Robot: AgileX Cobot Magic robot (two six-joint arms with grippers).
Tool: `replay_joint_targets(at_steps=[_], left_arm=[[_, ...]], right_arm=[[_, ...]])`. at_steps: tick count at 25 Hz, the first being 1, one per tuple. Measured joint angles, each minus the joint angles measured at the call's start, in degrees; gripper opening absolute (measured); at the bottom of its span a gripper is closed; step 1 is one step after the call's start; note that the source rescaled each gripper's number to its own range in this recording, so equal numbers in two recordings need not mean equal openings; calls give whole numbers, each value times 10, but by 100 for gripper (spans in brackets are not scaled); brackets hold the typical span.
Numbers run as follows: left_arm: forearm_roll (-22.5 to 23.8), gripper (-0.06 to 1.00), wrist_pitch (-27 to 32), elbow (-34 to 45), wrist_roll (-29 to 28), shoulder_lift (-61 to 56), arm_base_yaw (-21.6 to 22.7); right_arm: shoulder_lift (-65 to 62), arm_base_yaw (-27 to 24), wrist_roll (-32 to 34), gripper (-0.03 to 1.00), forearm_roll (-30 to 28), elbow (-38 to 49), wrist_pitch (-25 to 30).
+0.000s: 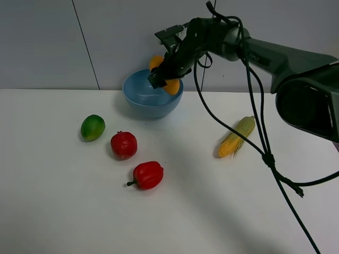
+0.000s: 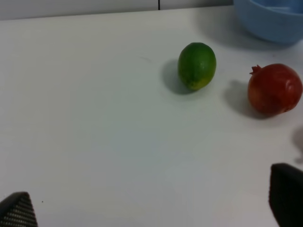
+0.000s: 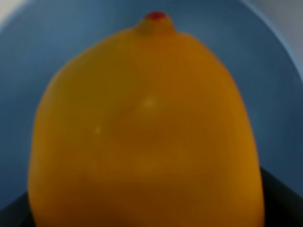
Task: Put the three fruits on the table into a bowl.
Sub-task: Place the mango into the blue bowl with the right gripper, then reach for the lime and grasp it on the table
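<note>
My right gripper (image 1: 165, 77) is shut on the orange-yellow mango (image 1: 170, 84) and holds it over the far side of the light-blue bowl (image 1: 139, 99). In the right wrist view the mango (image 3: 147, 132) fills the frame with the bowl's blue inside (image 3: 42, 42) behind it. The green lime (image 1: 92, 127) and the dark-red pomegranate (image 1: 124, 145) lie on the white table to the left front of the bowl. The left wrist view shows the lime (image 2: 197, 65), the pomegranate (image 2: 274, 89) and the bowl's edge (image 2: 270, 21). My left gripper (image 2: 151, 208) is open and empty above the table, well short of the lime.
A red bell pepper (image 1: 148, 175) with a green stem lies in front of the pomegranate. A yellow corn cob (image 1: 237, 137) with green husk lies to the right of the bowl. A black cable (image 1: 249, 132) hangs from the right arm across the table. A grey wall stands behind.
</note>
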Motion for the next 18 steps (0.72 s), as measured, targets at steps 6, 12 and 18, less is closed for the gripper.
replay_joint_targets(at_steps=[6, 12, 18], left_arm=[[0, 100, 0, 0, 0, 0, 0], [0, 100, 0, 0, 0, 0, 0], [0, 100, 0, 0, 0, 0, 0]], right_arm=[[17, 7, 0, 1, 13, -5, -40], [17, 11, -3, 34, 9, -6, -80], [4, 18, -5, 41, 1, -7, -85]])
